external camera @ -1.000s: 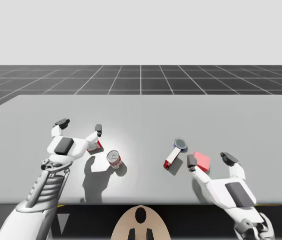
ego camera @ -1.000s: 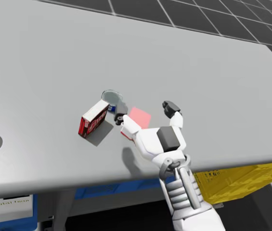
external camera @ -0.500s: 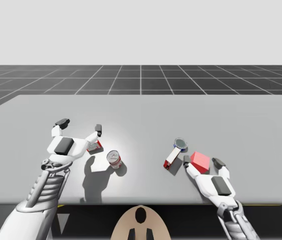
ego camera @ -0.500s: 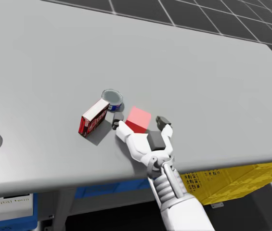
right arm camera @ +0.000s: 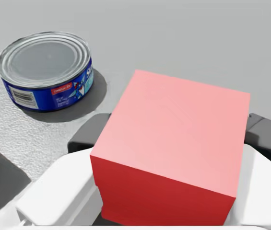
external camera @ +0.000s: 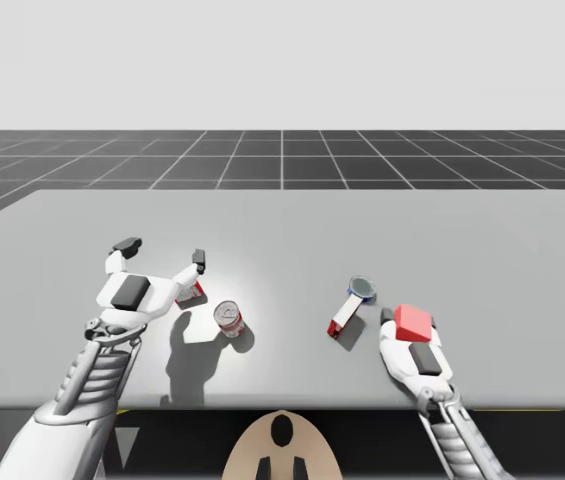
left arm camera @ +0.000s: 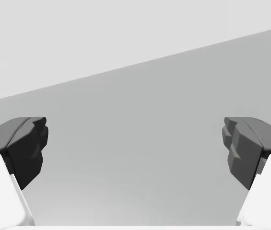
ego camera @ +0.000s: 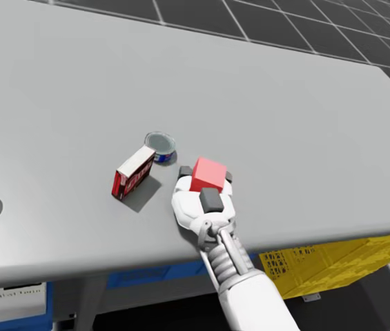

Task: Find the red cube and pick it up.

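Near the front edge of the tabletop (external camera: 282,230), my right hand (ego camera: 206,174) grips the red cube (right arm camera: 171,143) by two opposite flat sides, a sound hold, I judge, for a stiff, light, smooth block that may slip.

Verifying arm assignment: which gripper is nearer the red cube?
Right. My right gripper is shut on the red cube, jaws on two sides. My left gripper hangs open far across the table, beyond the red can.

We've got a red cube (right arm camera: 169,153), paler pink on top; a blue can (right arm camera: 46,72), silver lid; a red-and-white box (ego camera: 134,172); a red can (external camera: 229,318); a plain grey table (external camera: 282,230).
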You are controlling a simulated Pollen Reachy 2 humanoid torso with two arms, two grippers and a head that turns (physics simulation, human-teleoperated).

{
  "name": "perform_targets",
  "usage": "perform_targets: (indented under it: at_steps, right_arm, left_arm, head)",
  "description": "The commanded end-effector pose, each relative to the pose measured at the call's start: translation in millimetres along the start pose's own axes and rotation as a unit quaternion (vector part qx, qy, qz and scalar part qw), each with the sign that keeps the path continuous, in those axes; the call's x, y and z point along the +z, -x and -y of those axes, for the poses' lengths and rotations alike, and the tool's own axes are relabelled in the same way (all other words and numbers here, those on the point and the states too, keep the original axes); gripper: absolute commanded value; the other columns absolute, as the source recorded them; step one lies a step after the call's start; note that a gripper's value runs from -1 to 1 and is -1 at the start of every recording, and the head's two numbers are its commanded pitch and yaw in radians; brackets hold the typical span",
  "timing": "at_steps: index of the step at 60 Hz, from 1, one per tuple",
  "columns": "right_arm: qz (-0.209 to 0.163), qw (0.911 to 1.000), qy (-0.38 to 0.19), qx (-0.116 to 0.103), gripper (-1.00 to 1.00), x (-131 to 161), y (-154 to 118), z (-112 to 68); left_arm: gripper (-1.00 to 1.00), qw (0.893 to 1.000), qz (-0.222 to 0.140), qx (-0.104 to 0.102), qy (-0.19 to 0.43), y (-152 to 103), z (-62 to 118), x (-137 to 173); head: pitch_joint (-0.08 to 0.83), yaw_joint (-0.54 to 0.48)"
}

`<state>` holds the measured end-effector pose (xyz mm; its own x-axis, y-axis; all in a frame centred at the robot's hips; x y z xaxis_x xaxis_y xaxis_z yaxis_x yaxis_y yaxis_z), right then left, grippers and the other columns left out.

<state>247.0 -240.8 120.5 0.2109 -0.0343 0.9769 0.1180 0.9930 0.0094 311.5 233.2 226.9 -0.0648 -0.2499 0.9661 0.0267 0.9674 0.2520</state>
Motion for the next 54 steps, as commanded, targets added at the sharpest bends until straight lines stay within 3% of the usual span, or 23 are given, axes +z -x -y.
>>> perform_targets:
  at_steps: [1, 9, 19, 30, 46, 54]
  right_arm:
    - [-0.013, 0.9998, 0.007, -0.014, 1.0, 4, 11, -7.7]
    - [-0.013, 0.9998, 0.007, -0.013, 1.0, 5, 11, -6.5]
    - [-0.013, 0.9998, 0.005, -0.011, 1.0, 5, 12, -6.5]
    - [-0.006, 0.9999, 0.0, -0.011, 1.0, 10, 8, -8.1]
    - [0.079, 0.9966, -0.022, 0.009, 1.0, 27, -60, -8.0]
    - [0.152, 0.9872, -0.027, 0.04, 1.0, 41, -107, -10.2]
  left_arm:
    - [-1.0, 1.0, 0.0, -0.001, 0.001, 0, 0.9, 0]
    - [-1.0, 1.0, -0.001, -0.003, 0.001, 0, 1.7, 0]
    - [-1.0, 1.0, -0.001, -0.004, 0.001, 1, 2.2, 0]
    - [-1.0, 1.0, -0.001, -0.003, 0.0, 1, 1.6, 1]
    - [-1.0, 1.0, -0.001, 0.0, -0.001, 0, 0.4, 1]
    - [-1.0, 1.0, -0.001, 0.002, -0.001, 0, -0.2, 1]
  head:
    - [0.708, -0.42]
    - [0.623, -0.42]
    - [0.449, -0.44]
    - [0.375, -0.45]
    - [0.337, -0.47]
    - [0.333, -0.46]
